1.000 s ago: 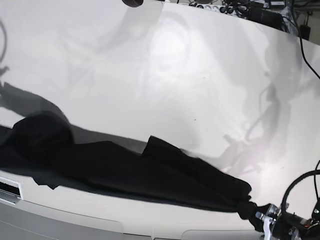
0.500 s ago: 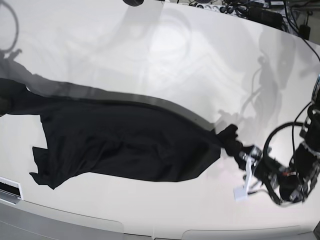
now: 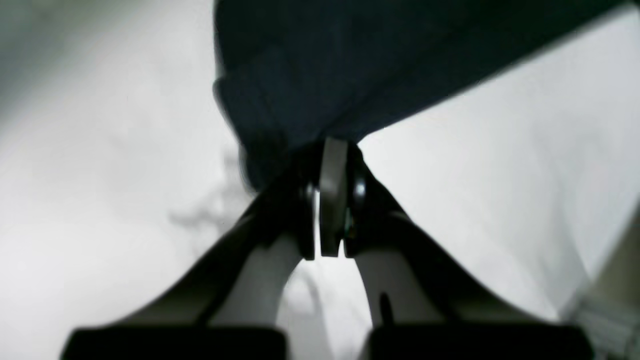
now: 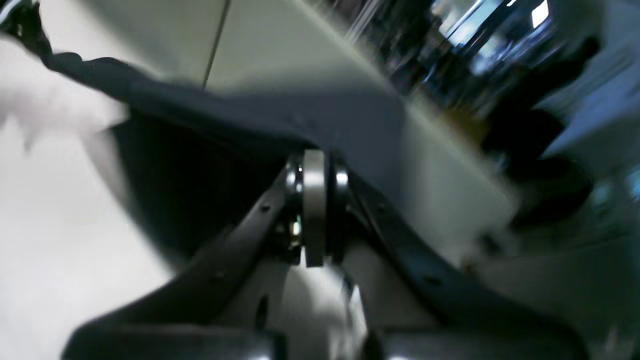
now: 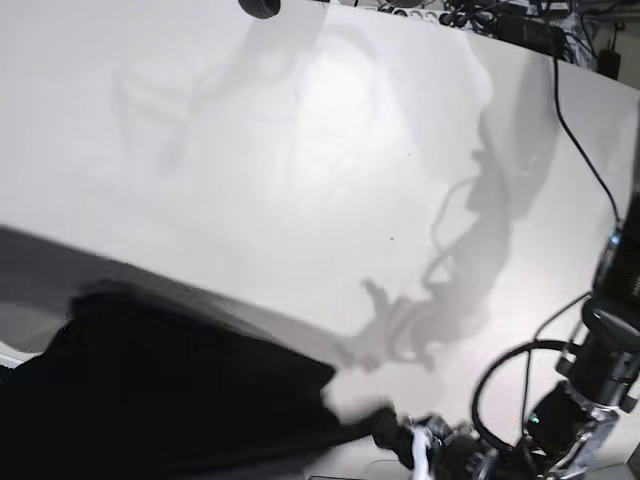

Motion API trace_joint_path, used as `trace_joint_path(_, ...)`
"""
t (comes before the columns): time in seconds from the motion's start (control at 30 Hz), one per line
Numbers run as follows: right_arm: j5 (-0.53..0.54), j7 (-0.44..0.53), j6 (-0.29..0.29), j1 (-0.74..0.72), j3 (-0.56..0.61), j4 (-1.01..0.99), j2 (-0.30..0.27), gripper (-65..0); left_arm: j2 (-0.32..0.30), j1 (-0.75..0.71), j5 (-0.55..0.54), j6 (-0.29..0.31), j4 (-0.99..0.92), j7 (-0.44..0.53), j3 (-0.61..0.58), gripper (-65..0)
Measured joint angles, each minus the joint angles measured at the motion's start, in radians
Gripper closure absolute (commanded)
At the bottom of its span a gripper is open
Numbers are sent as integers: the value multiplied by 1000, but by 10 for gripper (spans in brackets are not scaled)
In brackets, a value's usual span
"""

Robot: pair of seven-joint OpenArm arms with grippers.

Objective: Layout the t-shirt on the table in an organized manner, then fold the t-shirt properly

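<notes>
The black t-shirt (image 5: 170,390) hangs blurred across the near left of the white table (image 5: 300,150), stretched between both grippers. At the bottom of the base view my left gripper (image 5: 408,447) is shut on one bunched end of it. In the left wrist view the left gripper (image 3: 332,147) pinches the dark t-shirt (image 3: 375,60) over the table (image 3: 100,200). In the right wrist view my right gripper (image 4: 315,157) is shut on the t-shirt (image 4: 225,130), which runs taut to the upper left. The right arm lies outside the base view.
Cables and power strips (image 5: 480,15) lie along the table's far right edge. A dark round object (image 5: 258,8) sits at the far edge. The left arm and its looped cable (image 5: 590,380) stand at the right. The table's near edge is partly hidden by the shirt.
The shirt was pulled taut over mid-table half a second ago and has swung back toward the near edge. My left gripper moved with it toward the near edge and leftward.
</notes>
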State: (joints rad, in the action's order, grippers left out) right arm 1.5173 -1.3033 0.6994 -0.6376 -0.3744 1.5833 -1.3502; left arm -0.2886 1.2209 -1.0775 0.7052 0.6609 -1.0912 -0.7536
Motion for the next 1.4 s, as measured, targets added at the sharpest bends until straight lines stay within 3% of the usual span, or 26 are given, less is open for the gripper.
trace_joint_path(0.1, -44, -130, -9, 28, 2, -14, 7, 0, -17, 52, -93, -6, 0, -51, -1, 0)
trace_joint_path(0.23, -37, -116, -50, 90, 1, -13, 6, 0, -34, 55, -251, -8, 7, -171, -68, 0)
trace_joint_path(0.33, -19, -112, -72, 158, 2, -14, 10, 0, -82, 26, -320, -8, 4, -220, -158, 0)
trace_joint_path(0.53, -33, -111, -66, 294, 5, -24, 94, 0, -99, 49, -401, -9, 2, -268, -301, 0)
trace_joint_path(0.67, -43, -113, -52, 367, 2, -27, 186, 0, -92, 31, -323, -8, 5, -202, -355, 0)
trace_joint_path(0.9, -44, -116, -48, 402, 3, -29, 308, 0, -77, 42, -109, -12, 2, 130, -348, 0)
trace_joint_path(0.97, -44, -115, -37, 404, 3, -29, 318, 0, -33, 36, -45, -18, 0, 154, -307, 0)
trace_joint_path(1.2, -48, -116, -37, 399, 3, -29, 315, 0, 118, 42, -10, -26, 2, 174, -189, 0)
trace_joint_path(1.4, -47, -116, -37, 399, 3, -29, 315, 0, 148, 40, -6, -28, -3, 148, -166, 0)
